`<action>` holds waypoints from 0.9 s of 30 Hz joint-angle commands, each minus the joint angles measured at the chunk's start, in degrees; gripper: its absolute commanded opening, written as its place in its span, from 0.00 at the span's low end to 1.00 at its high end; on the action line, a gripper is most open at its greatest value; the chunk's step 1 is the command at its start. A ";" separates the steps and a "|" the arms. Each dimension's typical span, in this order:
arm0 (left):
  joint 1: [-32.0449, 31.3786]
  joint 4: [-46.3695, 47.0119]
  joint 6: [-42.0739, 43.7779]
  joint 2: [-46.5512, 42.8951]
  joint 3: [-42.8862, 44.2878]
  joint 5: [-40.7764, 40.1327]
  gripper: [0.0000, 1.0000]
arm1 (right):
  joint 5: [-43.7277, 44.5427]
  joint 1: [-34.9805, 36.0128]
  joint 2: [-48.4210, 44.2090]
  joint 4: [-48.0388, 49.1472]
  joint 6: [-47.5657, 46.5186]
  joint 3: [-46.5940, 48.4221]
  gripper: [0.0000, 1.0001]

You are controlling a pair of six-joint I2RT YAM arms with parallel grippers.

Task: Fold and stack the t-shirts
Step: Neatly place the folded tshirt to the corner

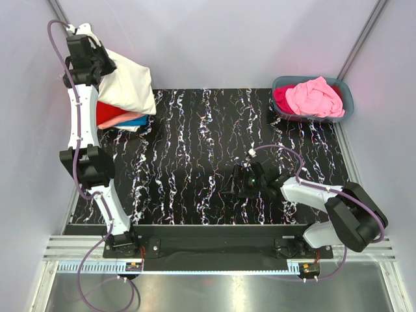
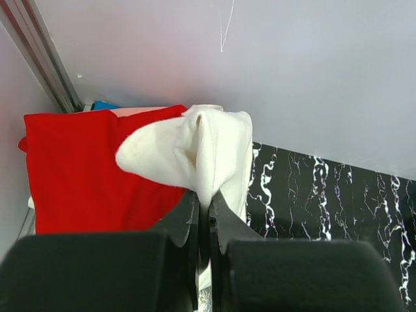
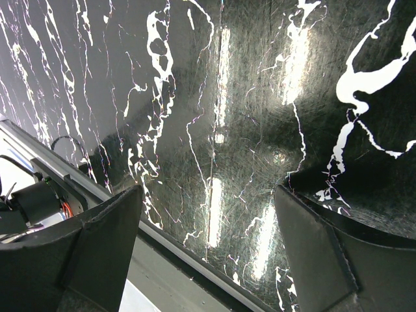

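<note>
Nearest, two arm bases bolted side by side at the near edge of the desk [image 1: 195, 153], a black top veined with white. Just beyond, right of centre, the right hand [image 1: 234, 184] low over the desk, pointing left, fingers [image 3: 97, 247] wide apart and nothing between them; through its own camera, only bare glossy surface in the gap, with the desk's near rail at lower left. Further back on the left, the left arm reaching up and away to the far left corner, with the left hand [image 1: 84, 57] raised above the desk. Fingers [image 2: 188, 221] pressed together and clamped on a bunched fold of the cream t-shirt [image 1: 130, 84], pale cloth rising out of the pinch in the wrist view and hanging as a broad slanted sheet in the overhead view. Beneath that hanging cloth, at the far left of the desk, a flat stack: red t-shirt [image 1: 106, 112] on top, then a salmon t-shirt [image 1: 121, 120] and a blue t-shirt [image 1: 136, 121] showing as thin edges, with a sliver of white cloth under them. Farthest on the right, in the far right corner, a grey-blue tub [image 1: 346, 97] holding a crumpled pink t-shirt [image 1: 315, 96] over a magenta t-shirt [image 1: 282, 97], well apart from the stack and from both hands.
</note>
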 commanded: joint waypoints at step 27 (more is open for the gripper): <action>-0.57 5.63 -2.65 -6.19 3.25 5.63 0.00 | 1.07 0.58 -0.69 0.80 -0.86 1.45 0.89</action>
